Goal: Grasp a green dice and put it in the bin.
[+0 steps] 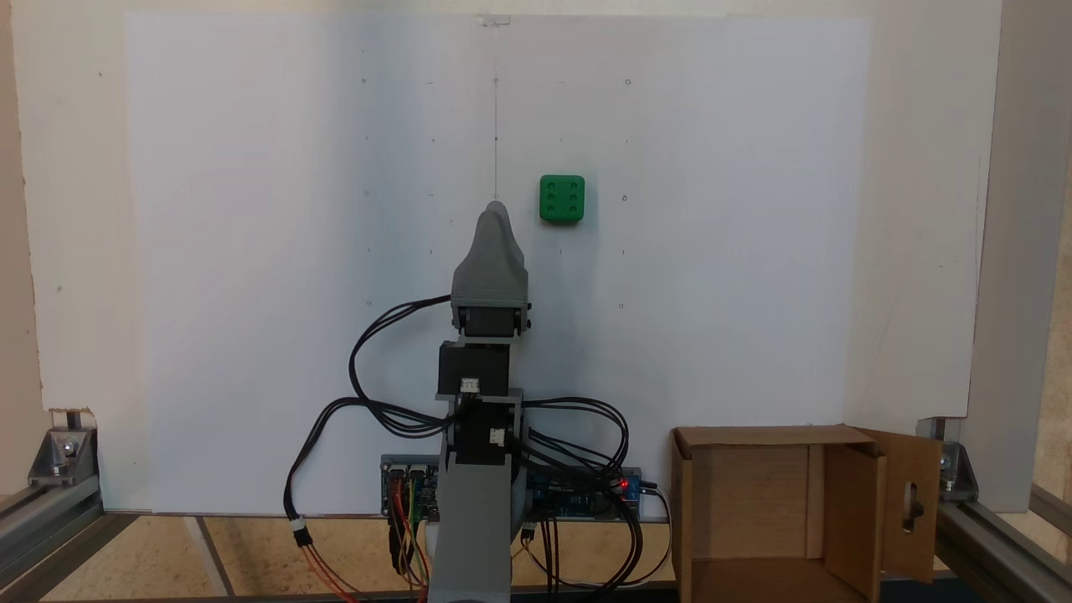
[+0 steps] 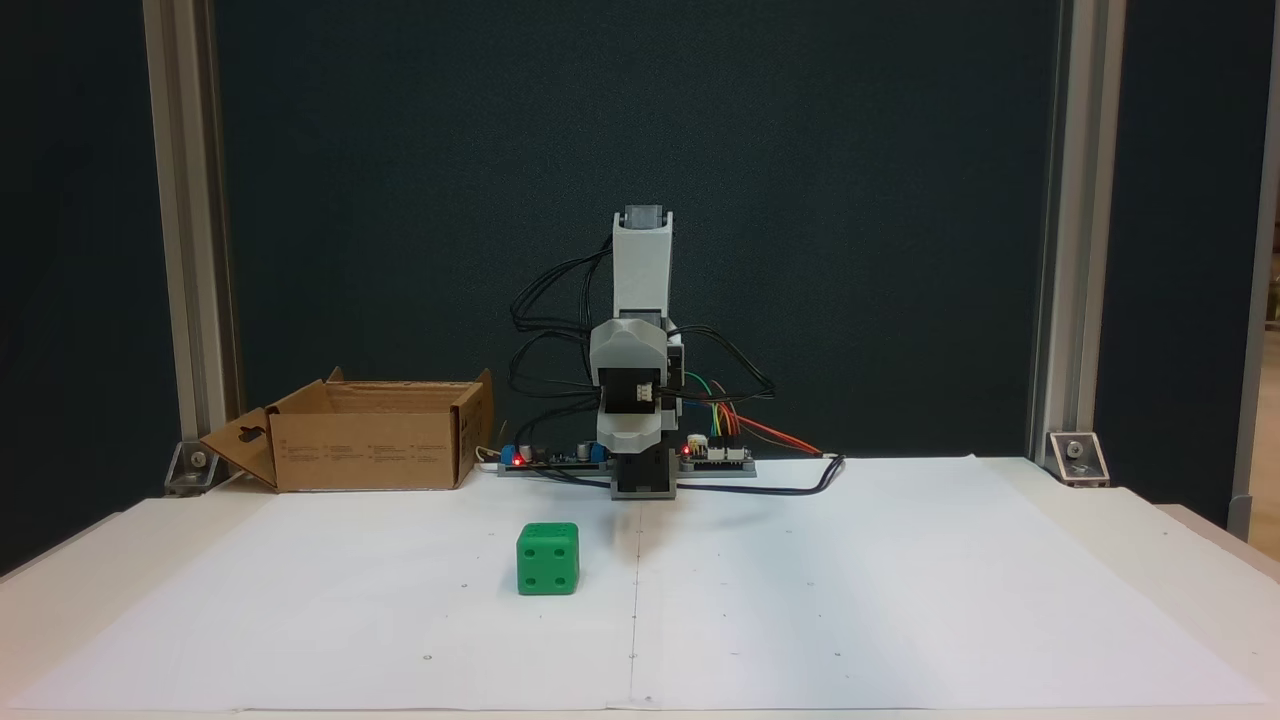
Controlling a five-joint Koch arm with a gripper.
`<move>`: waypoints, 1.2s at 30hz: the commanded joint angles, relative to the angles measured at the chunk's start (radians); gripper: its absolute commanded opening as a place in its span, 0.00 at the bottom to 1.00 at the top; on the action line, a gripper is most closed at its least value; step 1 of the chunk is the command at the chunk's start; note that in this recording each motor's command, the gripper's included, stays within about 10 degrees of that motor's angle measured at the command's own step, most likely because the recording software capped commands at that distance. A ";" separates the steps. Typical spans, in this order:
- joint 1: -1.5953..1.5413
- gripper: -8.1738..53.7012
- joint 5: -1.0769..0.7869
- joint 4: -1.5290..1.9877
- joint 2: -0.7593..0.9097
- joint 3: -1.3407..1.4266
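Observation:
The green dice [image 1: 562, 198] [image 2: 547, 559] rests on white paper, with free paper all around it. My gripper [image 1: 496, 209] [image 2: 630, 432] is folded back over the arm's base, its grey jaws tapering to a part-open tip with nothing between them. In a fixed view from above, the tip sits just left of and slightly below the dice, not touching it. The bin [image 1: 762, 437] [image 2: 370, 450] is a brown cardboard box with its flaps out. It stands beside the arm's base, open side up, and I see nothing in it.
White paper [image 1: 251, 251] covers the table. Circuit boards [image 1: 586, 494] and looping black cables [image 2: 560, 300] sit at the arm's base. Aluminium frame posts [image 2: 185, 230] with corner brackets stand at the table's edges.

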 commanded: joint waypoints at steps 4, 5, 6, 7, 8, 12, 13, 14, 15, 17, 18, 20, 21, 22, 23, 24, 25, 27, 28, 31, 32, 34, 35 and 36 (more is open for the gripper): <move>0.009 0.84 -0.143 0.008 0.110 0.058; 0.009 0.84 -0.143 0.002 0.110 0.058; 0.008 0.84 -0.141 -0.011 0.112 0.058; 0.005 0.84 -0.141 -0.018 0.112 0.058; 0.002 0.84 -0.140 -0.020 0.112 0.058; 0.000 0.84 -0.143 -0.017 0.110 0.058; 0.000 0.84 -0.143 -0.018 0.110 0.058; 0.002 0.84 -0.143 -0.018 0.110 0.058; 0.002 0.84 -0.143 -0.018 0.110 0.058; 0.005 0.84 -0.144 -0.018 0.110 0.058; 0.006 0.84 -0.144 -0.018 0.110 0.058; 0.009 0.84 -0.144 -0.018 0.112 0.058; 0.009 0.84 -0.144 -0.020 0.112 0.058; 0.009 0.84 -0.143 -0.018 0.112 0.058; 0.008 0.84 -0.143 -0.018 0.112 0.058; 0.005 0.84 -0.141 -0.017 0.110 0.058; 0.003 0.84 -0.141 -0.015 0.110 0.058; 0.002 0.84 -0.141 -0.014 0.110 0.058; 0.002 0.84 -0.141 -0.014 0.110 0.058; 0.003 0.84 -0.141 -0.017 0.112 0.058; 0.003 0.84 -0.141 -0.018 0.112 0.058; 0.002 0.85 -0.141 -0.018 0.112 0.058; 0.003 0.85 -0.141 -0.018 0.112 0.058; 0.002 0.85 -0.141 -0.021 0.112 0.058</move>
